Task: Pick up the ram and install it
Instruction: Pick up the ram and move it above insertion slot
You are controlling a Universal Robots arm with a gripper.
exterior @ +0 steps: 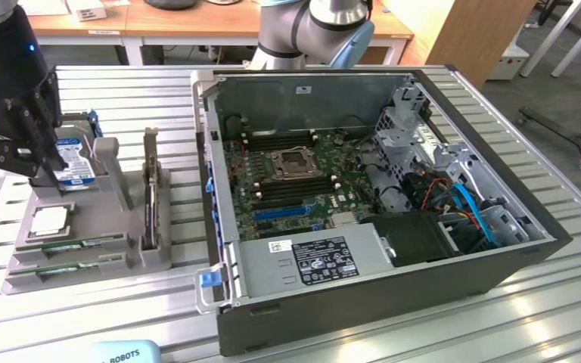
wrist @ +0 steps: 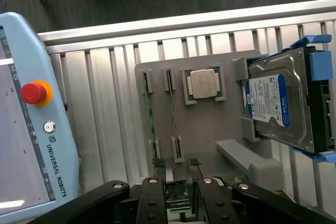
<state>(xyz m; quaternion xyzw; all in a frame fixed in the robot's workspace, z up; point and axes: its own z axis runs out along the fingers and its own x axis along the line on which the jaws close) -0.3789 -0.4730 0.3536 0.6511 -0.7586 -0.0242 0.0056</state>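
Note:
Two green ram sticks (exterior: 72,244) (exterior: 69,265) lie in slots at the near end of a grey holder (exterior: 88,283) on the exterior view's left. In the wrist view they stand on edge as thin strips (wrist: 147,109) (wrist: 172,111) on the holder (wrist: 210,124). My black gripper (wrist: 176,164) hangs above the holder's far end, near the hard drive, well above the sticks. Its fingers (wrist: 158,165) are open with nothing between them. The open computer case (exterior: 472,265) holds the motherboard, with dark memory slots (exterior: 270,141) beside the processor socket (exterior: 296,162).
The holder also carries a square silver processor (wrist: 203,83), a blue-labelled hard drive (wrist: 275,100) and a tall dark expansion card (exterior: 149,198) standing upright. A teach pendant (wrist: 31,129) lies beside the holder. The slatted metal table (exterior: 119,106) bears everything.

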